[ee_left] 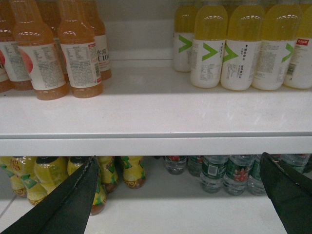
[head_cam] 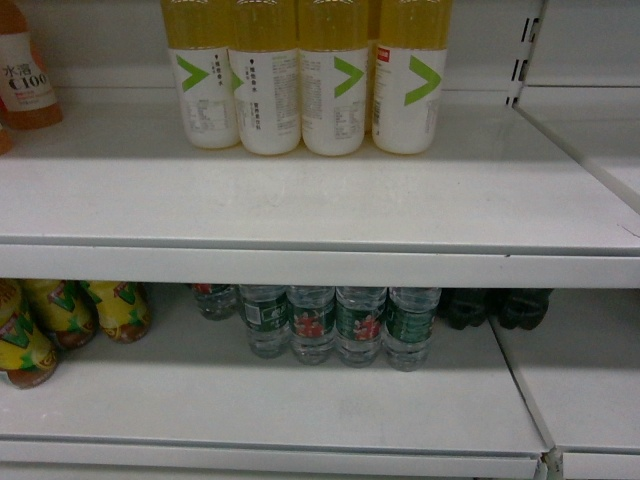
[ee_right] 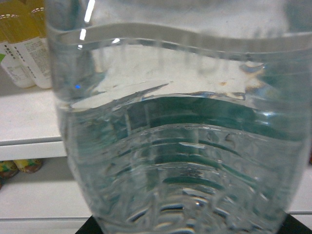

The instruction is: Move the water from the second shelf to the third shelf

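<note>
Two shelves in view, one water bottle pressed against my right wrist camera.

Head view: a row of water bottles (head_cam: 335, 325) stands at the back of the lower shelf (head_cam: 300, 400), yellow-and-white bottles (head_cam: 300, 75) at 12 o'clock on the upper shelf (head_cam: 300, 190); I see neither gripper. Left wrist view: left gripper (ee_left: 180, 195) spread wide, dark fingers (ee_left: 68, 200) at 7 and 4 o'clock, nothing between them; yellow drink bottles (ee_left: 48, 175) sit behind the 7 o'clock finger. Right wrist view: the water bottle (ee_right: 180, 146), clear and ribbed, fills the frame with green showing through it; right gripper's jaws hidden, so grip I cannot tell.
</note>
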Robot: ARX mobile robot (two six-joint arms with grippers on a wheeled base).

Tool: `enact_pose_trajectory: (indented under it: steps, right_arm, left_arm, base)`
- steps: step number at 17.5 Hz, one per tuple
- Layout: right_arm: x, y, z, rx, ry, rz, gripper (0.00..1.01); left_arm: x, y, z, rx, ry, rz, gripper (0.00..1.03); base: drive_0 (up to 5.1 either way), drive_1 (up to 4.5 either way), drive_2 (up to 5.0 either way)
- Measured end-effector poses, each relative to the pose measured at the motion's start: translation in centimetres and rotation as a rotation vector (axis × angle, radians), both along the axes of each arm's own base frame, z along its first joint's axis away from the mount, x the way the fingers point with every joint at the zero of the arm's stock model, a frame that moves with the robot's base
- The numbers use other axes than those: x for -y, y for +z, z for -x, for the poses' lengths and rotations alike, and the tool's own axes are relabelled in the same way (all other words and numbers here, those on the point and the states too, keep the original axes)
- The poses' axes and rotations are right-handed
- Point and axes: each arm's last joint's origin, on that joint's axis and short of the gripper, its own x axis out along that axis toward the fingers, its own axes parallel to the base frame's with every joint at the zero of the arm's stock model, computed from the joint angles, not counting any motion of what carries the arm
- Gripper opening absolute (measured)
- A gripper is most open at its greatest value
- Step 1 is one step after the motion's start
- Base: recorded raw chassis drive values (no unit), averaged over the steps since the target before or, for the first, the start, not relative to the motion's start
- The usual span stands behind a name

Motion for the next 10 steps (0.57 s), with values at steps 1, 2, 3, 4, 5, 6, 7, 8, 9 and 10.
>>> enact_pose_trajectory:
  steps: [1,2,3,4,5,6,7,8,9,10]
  right_arm:
    - [0.00,0.00,0.00,0.000,0.000,0.000,0.42]
    - [0.00,0.00,0.00,0.000,0.000,0.000,0.42]
    - [0.00,0.00,0.00,0.000,0.000,0.000,0.42]
    - [0.01,-0.03,0.00,-0.002,-0.003,0.001,0.42]
    - [0.03,-0.03,0.00,-0.002,-0.008,0.002,0.42]
    - [0.02,-0.03,0.00,-0.002,-0.007,0.002,0.42]
    - [0.02,-0.03,0.00,-0.002,-0.007,0.002,0.42]
    - [0.02,-0.05,0.00,-0.004,-0.007,0.002,0.42]
    - [0.02,-0.02,0.00,-0.001,-0.007,0.002,0.42]
    - [0.02,-0.01,0.00,0.000,-0.006,0.001,0.42]
  left_arm:
    - [0.00,0.00,0.00,0.000,0.000,0.000,0.98]
    - [0.00,0.00,0.00,0.000,0.000,0.000,0.98]
    - [0.00,0.00,0.00,0.000,0.000,0.000,0.98]
    - [0.00,0.00,0.00,0.000,-0.001,0.000,0.98]
    - [0.00,0.00,0.00,0.000,0.000,0.000,0.98]
    - [0.00,0.00,0.00,0.000,0.000,0.000,0.98]
    - [0.00,0.00,0.00,0.000,0.000,0.000,0.98]
    - [0.00,0.00,0.00,0.000,0.000,0.000,0.98]
    - [0.00,0.00,0.00,0.000,0.000,0.000,0.98]
    - [0.00,0.00,0.00,0.000,0.000,0.000,0.98]
  base:
    - [0.0,0.00,0.0]
    - [-2.8,1.52,1.5]
    - [-3.9,2.08,2.1]
    - [-4.2,2.38,2.4]
    - [-4.1,2.46,2.5]
    - [-4.2,2.56,2.6]
    - [-4.3,2.50,2.5]
    - [-4.4,2.41,2.4]
    - [-4.6,2.28,2.3]
    - [-4.7,2.22,2.2]
